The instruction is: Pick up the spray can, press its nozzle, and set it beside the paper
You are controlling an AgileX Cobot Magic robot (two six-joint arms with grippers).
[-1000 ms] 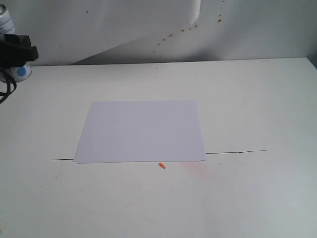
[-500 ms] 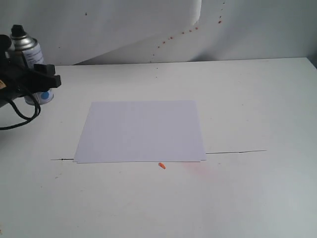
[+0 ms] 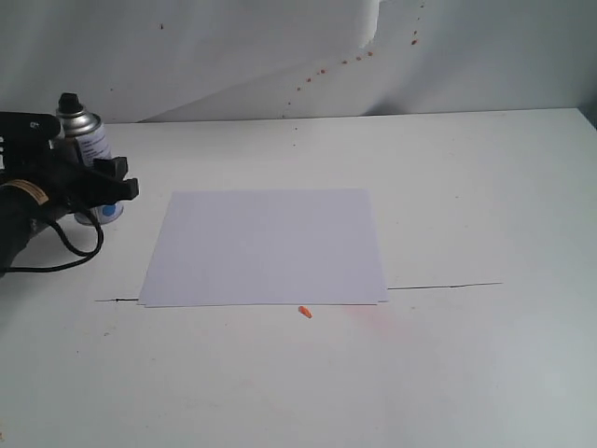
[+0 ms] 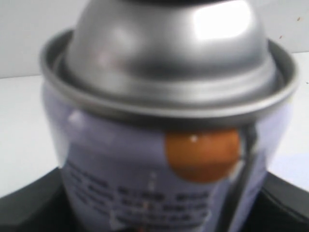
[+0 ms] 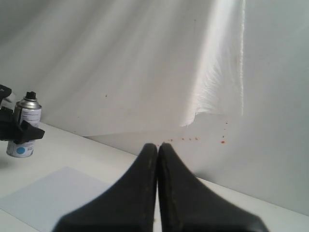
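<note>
The spray can [image 3: 91, 142] stands upright at the far left, black nozzle [image 3: 68, 101] on top and a blue dot low on its label. My left gripper [image 3: 101, 183] is shut on its lower body, just left of the paper's far left corner. The paper [image 3: 266, 247] lies flat mid-table. In the left wrist view the spray can [image 4: 159, 145] fills the frame, dark fingers [image 4: 29, 208] at its sides. My right gripper [image 5: 158, 146] is shut and empty, facing the wall above the table; its view shows the spray can [image 5: 25, 121] far off.
A small orange bit [image 3: 305, 312] lies by the paper's near edge, with a faint pink stain [image 3: 378, 322] to its right. A thin dark line [image 3: 443, 286] runs across the table. A spotted white backdrop [image 3: 280, 56] rises behind.
My left gripper has carried the can rightward and lower, from the frame's left edge to just beside the paper's far left corner. The paper has not moved.
</note>
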